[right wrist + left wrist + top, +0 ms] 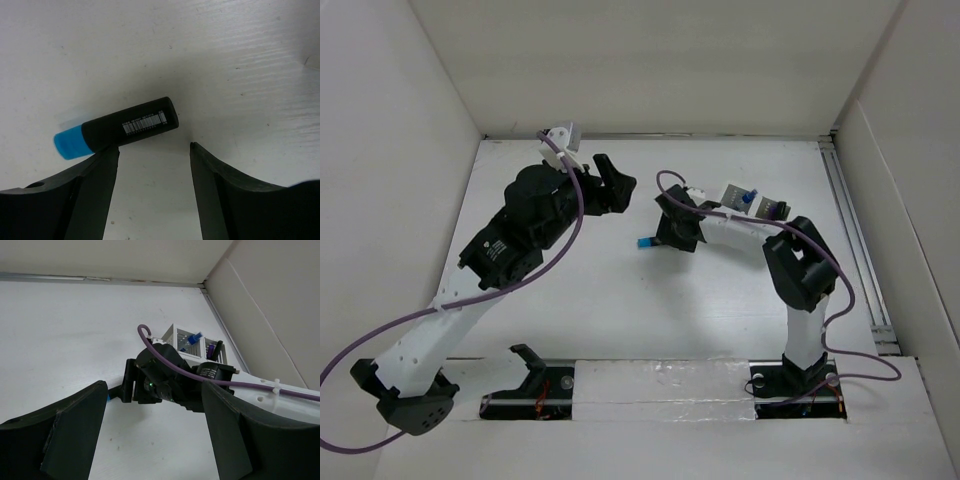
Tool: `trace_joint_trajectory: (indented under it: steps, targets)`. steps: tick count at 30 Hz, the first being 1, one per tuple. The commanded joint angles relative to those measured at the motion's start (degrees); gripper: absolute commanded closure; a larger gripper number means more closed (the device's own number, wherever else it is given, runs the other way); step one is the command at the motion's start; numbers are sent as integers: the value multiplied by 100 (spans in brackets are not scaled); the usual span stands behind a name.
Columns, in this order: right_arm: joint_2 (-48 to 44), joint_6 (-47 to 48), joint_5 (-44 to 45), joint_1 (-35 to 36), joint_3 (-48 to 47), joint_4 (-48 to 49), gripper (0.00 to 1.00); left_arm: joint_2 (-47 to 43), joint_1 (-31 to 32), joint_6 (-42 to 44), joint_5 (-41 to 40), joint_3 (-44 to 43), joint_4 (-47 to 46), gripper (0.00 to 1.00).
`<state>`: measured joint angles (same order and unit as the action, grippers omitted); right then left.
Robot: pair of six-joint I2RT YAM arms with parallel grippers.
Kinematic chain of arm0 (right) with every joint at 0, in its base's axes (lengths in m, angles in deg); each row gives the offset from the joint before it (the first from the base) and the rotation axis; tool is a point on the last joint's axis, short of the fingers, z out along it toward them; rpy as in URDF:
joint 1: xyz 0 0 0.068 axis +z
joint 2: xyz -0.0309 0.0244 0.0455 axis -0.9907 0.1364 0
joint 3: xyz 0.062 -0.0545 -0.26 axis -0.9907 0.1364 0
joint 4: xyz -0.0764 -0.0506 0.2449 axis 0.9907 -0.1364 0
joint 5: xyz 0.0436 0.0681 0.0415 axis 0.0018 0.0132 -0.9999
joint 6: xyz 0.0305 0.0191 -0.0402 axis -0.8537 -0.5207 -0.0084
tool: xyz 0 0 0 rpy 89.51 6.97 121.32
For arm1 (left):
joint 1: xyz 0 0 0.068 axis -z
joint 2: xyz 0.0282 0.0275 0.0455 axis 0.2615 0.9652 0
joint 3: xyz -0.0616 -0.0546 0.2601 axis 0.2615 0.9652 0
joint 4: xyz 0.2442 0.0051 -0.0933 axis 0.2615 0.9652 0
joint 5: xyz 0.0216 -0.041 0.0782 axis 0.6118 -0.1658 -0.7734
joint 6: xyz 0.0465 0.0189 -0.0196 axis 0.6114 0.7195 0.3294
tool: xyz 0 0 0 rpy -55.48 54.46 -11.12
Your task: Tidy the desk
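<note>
Now, right gripper: hovering released, marker at ten o'clock — probably lining up.
Left gripper: hanging released, aside.

Soft, even light makes the desk bright; shadows on it are faint. The marker looks slightly smeared at its cap.

One blue-capped marker, one white slotted pen holder, one desk

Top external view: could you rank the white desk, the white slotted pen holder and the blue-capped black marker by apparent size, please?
Largest: white desk
white slotted pen holder
Smallest: blue-capped black marker, partly hidden
</note>
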<state>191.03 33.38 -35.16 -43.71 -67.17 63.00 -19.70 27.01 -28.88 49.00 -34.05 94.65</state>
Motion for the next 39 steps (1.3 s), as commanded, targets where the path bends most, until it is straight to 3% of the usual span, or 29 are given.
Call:
trace_joint_trajectory:
  steps: [1, 18, 24, 30, 39]
  targets:
    - [57, -359, -217, -119, -275, 149, 35, -217, 10, -42, -6, 137, -164, 28]
    - [813, -763, -112, -119, -1074, -175, 38, -323, 10, 19, 38, 296, -217, 28]
    - [1348, -421, 99, -119, -1794, -676, 38, -288, 10, 80, -32, 269, -234, 28]
    - [1701, -113, 354, -67, -2156, -1115, 49, -270, 10, 203, -190, 199, -278, 28]
    - [1991, 502, 240, -14, -2463, -1502, 49, -261, 10, 485, -586, -74, -463, 26]
